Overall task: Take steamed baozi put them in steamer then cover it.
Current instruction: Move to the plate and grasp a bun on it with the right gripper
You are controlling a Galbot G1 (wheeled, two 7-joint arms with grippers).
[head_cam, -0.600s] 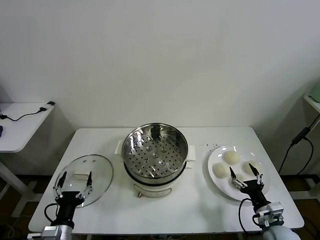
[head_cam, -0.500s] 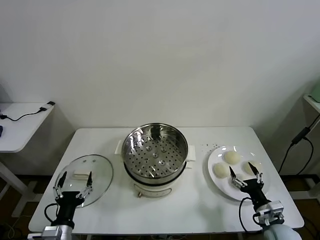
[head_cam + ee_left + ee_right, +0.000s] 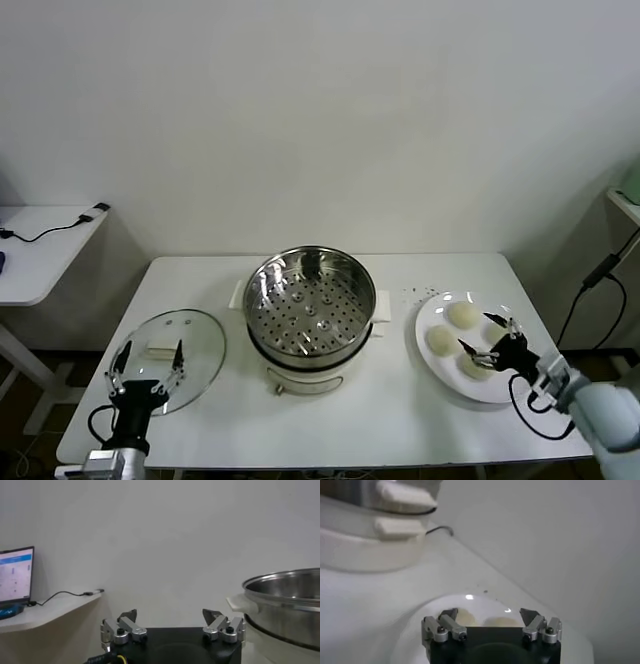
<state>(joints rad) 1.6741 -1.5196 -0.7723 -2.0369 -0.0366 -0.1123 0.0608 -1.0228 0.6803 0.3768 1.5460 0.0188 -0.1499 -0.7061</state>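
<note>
Left gripper point(image 3: 146, 366) parked at the near left table edge, fingers spread wide, hovering over the near rim of the cover point(image 3: 170, 345). Nothing between the jaws. In the left wrist view that gripper point(image 3: 172, 625) shows both fingertips apart with bare wall behind, and the steamer's point(image 3: 287, 600) steel rim off to one side.

Right gripper point(image 3: 490, 340) is low over the white plate point(image 3: 440, 375) at the near right, fingers open, tilted in from the right side. It straddles the area of the near-right baozi point(image 3: 474, 366) but isn't clamped on one (contact can't be told from the head view). Right wrist view: gripper point(image 3: 489, 620) fingertips apart, plate point(image 3: 470, 601) just ahead with pale bun shapes between them, the steamer's white base point(image 3: 370, 545) farther off.

Baozi on the plate: one at the far side point(image 3: 462, 314), one left point(image 3: 440, 340); two more near the gripper are partly hidden by it.

Steamer point(image 3: 311, 307) sits mid-table, uncovered, perforated tray bare. Cover lies flat on the table point(image 3: 390, 410) left of the steamer, handle point(image 3: 158, 350) up, well apart from the pot.

Farther left, a side desk point(image 3: 40, 250) with a cable.
</note>
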